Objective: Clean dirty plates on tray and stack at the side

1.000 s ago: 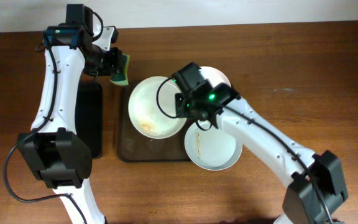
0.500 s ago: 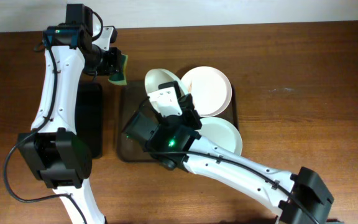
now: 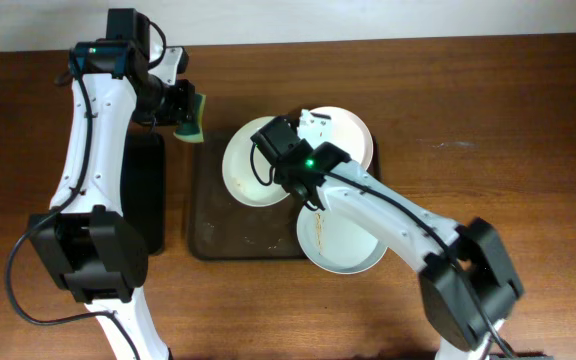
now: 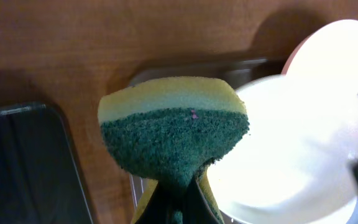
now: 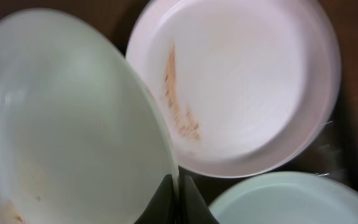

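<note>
Well, round shallow plate (image 3: 243, 165), scratchy sponge (image 4: 173, 134) (both pinched).

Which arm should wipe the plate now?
Left. The left claw pinches the sponge right beside the plate, while the right claw is busy gripping that plate's rim.

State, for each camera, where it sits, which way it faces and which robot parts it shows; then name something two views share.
Overhead: fixed above the table, facing straight down on the tray, three plates and both arms.
Left wrist: on the left arm, facing along the left gripper, shut on the sponge; only fingertips show.
Right wrist: on the right arm, facing down past the right gripper, shut on the held plate rim; only fingertips show.
Shared: overhead and left wrist both show the sponge.
</note>
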